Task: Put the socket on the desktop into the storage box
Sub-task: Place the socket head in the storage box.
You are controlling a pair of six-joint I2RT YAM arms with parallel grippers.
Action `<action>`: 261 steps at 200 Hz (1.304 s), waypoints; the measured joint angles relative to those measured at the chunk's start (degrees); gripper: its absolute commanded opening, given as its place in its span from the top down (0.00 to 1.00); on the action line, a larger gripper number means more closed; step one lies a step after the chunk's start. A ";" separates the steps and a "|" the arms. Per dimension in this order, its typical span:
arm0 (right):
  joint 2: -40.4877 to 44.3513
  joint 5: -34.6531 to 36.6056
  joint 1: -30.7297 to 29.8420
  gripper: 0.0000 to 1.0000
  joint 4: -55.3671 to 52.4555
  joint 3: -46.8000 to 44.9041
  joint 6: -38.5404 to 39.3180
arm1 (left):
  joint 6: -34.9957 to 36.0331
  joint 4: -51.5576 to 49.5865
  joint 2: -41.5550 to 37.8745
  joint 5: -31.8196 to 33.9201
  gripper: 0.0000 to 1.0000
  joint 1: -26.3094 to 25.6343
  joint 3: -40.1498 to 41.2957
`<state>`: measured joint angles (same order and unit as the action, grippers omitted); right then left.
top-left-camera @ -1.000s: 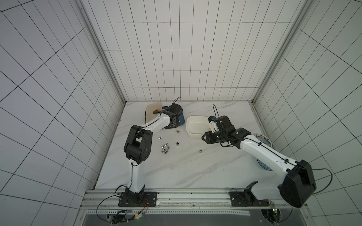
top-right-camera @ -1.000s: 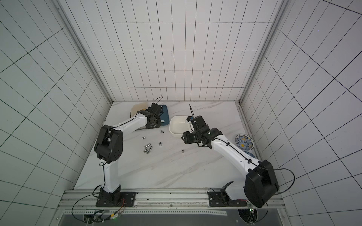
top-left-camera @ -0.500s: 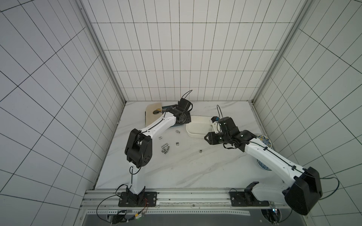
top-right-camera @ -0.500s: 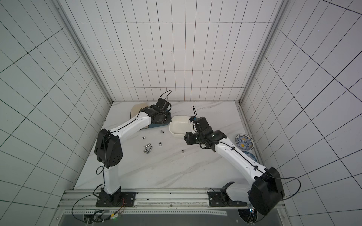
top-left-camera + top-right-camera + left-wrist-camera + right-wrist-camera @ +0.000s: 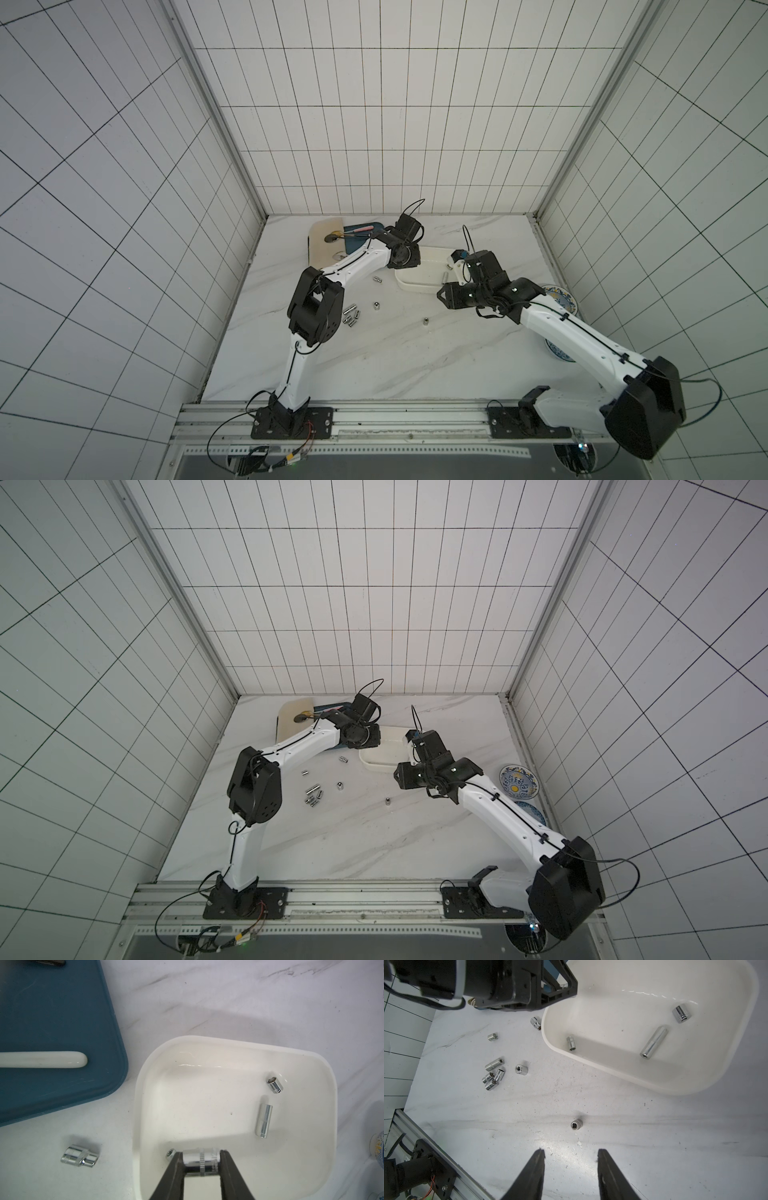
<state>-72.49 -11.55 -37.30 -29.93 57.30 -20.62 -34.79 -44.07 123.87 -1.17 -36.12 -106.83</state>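
1. Over the storage box (image 5: 187,1095), near one corner: the held socket (image 5: 202,1162), chrome with a knurled band, lies crosswise in the left gripper (image 5: 200,1155). The jaws are narrowed onto it, one finger on each end. Cannot tell whether it touches the box floor.
2. Loose inside the box:
   - short socket (image 5: 274,1084) and long socket (image 5: 263,1120), near the wall away from the gripper
   - small socket (image 5: 170,1153) by the near wall, partly hidden behind a left finger
3. The storage box (image 5: 419,280) sits on the marble desktop (image 5: 395,365) between the two arms, as both top views show.
4. Sockets on the desktop, outside the box:
   - stepped socket (image 5: 79,1157), just beside the box's outer wall
   - socket cluster (image 5: 493,1074), several pieces touching, well apart from the box
   - upright socket (image 5: 521,1069), near the cluster
   - stray socket (image 5: 492,1036), on its own further off
   - lone socket (image 5: 576,1124), out in the open marble
5. Right gripper (image 5: 570,1152): jaws parted, nothing between them, over bare marble. The lone socket is just past the fingertips and not touching them.
6. Further out:
   - blue tray (image 5: 52,1022) beside the box with a gap between them, and a white handle (image 5: 41,1059) lying on it
   - beige board (image 5: 326,245) next to the tray, by the back wall
   - patterned plate (image 5: 563,299) at the desktop edge, beyond the right arm
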 measured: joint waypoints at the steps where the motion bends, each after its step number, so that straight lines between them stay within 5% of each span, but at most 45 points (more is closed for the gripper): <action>1: 0.00 0.00 0.02 0.55 0.00 0.00 0.00 | 0.02 0.00 0.02 -0.04 0.71 0.00 0.00; 261: 0.00 -0.42 2.10 0.54 0.02 0.00 0.00 | 1.01 -1.46 5.77 0.07 0.54 -0.59 -2.12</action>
<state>-72.49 -11.97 -35.20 -29.91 57.30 -20.62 -33.78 -45.54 129.64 -1.10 -36.71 -108.95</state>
